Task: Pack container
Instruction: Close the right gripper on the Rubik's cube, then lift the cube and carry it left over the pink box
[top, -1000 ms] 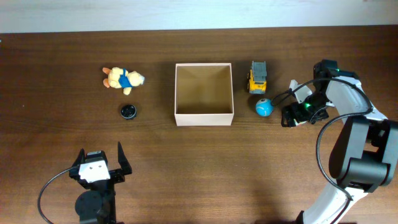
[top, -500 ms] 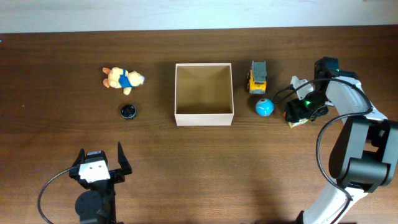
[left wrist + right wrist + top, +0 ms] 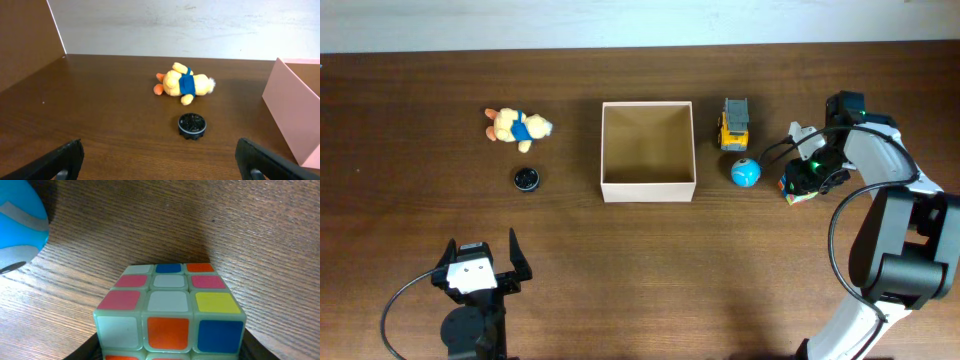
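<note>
Container point(image 3: 648, 190): centre of table point(image 3: 740, 270), top open to approach from above; walls bar sideways passage. Right flank: toy truck point(image 3: 734, 124) and blue ball point(image 3: 745, 173) just beside the wall, narrow gap between them; cube point(image 3: 170, 310) near the ball, right gripper point(image 3: 802, 184) over it. Left flank: plush point(image 3: 517, 127) and black cap point(image 3: 526, 179), well apart from the container, bare wood between. Front: broad bare wood.

tabletop point(image 3: 420, 250): dark wood grain, matt. container point(image 3: 648, 190): matt pale cardboard. plush toy point(image 3: 185, 85): fuzzy cloth. cube point(image 3: 170, 310): smooth glossy plastic.
</note>
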You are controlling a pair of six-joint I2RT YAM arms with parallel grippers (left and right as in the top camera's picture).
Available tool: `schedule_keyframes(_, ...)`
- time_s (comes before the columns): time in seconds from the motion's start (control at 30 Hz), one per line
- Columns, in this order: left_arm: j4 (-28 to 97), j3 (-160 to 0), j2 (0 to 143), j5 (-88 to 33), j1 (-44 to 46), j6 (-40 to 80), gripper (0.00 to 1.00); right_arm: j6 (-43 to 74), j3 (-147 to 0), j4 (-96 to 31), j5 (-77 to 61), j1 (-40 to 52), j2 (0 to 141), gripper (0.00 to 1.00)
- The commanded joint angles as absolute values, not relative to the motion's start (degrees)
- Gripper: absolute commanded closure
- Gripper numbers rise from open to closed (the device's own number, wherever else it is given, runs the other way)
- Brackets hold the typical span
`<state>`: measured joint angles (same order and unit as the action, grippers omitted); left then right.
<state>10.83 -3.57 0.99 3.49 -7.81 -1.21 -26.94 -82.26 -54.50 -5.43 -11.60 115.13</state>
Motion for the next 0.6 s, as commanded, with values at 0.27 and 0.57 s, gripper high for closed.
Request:
schedule_keyframes(0.27, 10.5, -3.2, 1.1, 4.1, -7.6, -0.9, 0.01, -21.7, -83.4, -54.5, -4.5, -11.7, 115.6, 0.61)
schedule_keyframes(0.57, 10.5, -3.2, 1.1, 4.1, -7.6, -0.9, 0.01, -18.9, -93.1, -60.3, -4.5, -11.6, 115.5, 0.62)
